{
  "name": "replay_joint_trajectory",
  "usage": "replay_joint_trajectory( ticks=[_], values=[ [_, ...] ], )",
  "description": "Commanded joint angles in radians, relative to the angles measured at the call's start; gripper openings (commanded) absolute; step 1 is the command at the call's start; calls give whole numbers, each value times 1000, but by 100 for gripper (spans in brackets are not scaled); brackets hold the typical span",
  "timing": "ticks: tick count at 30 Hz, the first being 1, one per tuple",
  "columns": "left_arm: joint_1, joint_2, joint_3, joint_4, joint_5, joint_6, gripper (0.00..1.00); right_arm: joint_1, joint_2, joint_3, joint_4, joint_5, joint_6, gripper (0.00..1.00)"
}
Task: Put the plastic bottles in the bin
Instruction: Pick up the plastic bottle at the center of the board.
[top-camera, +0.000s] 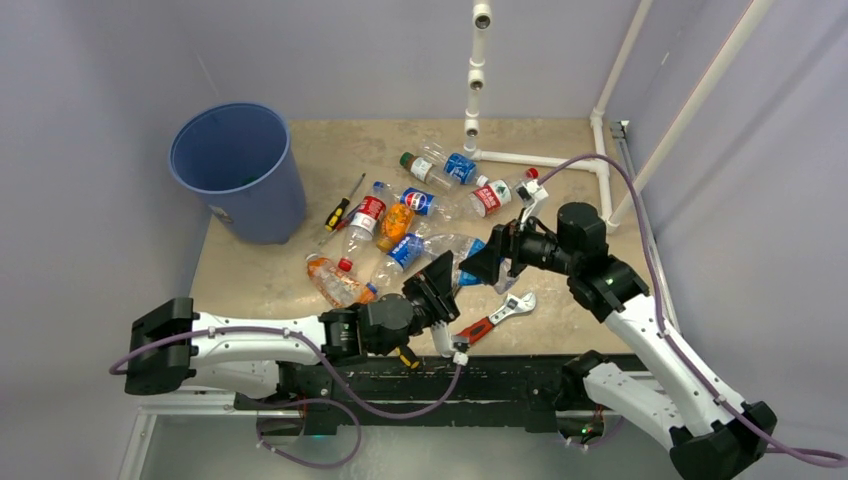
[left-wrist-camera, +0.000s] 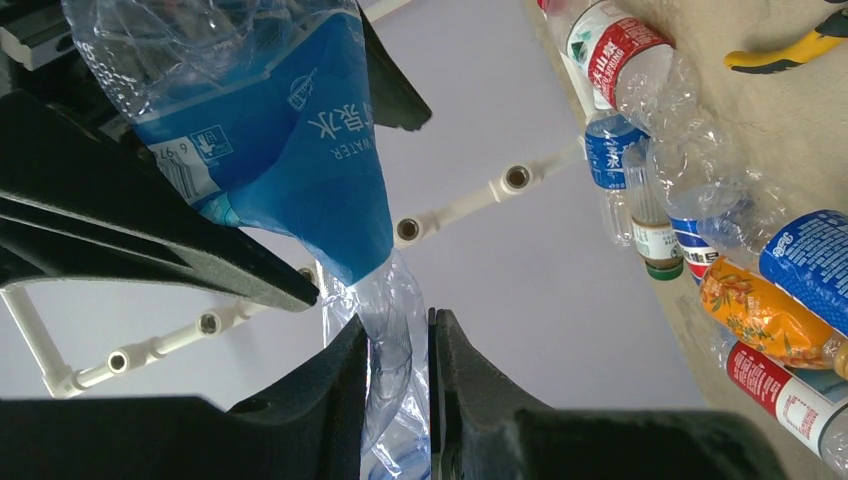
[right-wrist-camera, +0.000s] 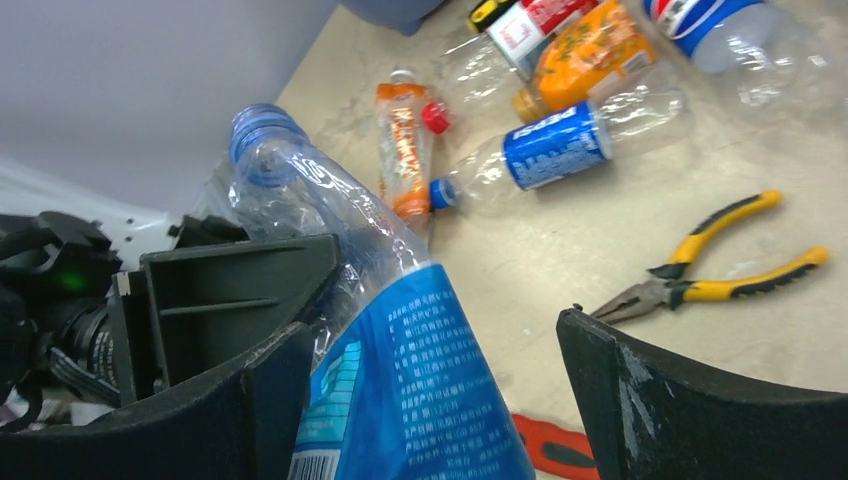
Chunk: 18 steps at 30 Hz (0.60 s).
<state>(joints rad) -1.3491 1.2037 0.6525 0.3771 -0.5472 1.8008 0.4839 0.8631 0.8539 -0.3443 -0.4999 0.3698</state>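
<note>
A crushed clear bottle with a blue label hangs between my two grippers above the table's near middle. My left gripper is shut on its thin, flattened clear end; the label shows above the jaws. My right gripper is open around the labelled body: one finger is against the bottle, the other stands apart. Several more bottles lie in the middle of the table, among them an orange-filled one and a blue-labelled one. The round blue bin stands at the far left.
A red-handled wrench lies below the grippers. Yellow-handled pliers lie on the table near the bottles. A screwdriver lies beside the bin. A white pipe frame runs along the back right. Walls enclose the table.
</note>
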Motion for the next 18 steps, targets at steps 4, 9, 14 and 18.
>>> replay_joint_trajectory(
  ticks=[4, 9, 14, 18],
  values=[
    [-19, -96, -10, 17, -14, 1, 0, 4, -24, -91, 150, -236, 57, 88],
    [-19, -112, -10, 7, -13, -4, 0, 4, -14, -114, 184, -326, 69, 64],
    [-19, -119, -2, 1, -18, -14, 16, 4, -12, -111, 207, -355, 82, 32],
    [-19, -122, 4, 0, -25, -35, 33, 5, -24, -116, 238, -361, 104, 15]
  ],
)
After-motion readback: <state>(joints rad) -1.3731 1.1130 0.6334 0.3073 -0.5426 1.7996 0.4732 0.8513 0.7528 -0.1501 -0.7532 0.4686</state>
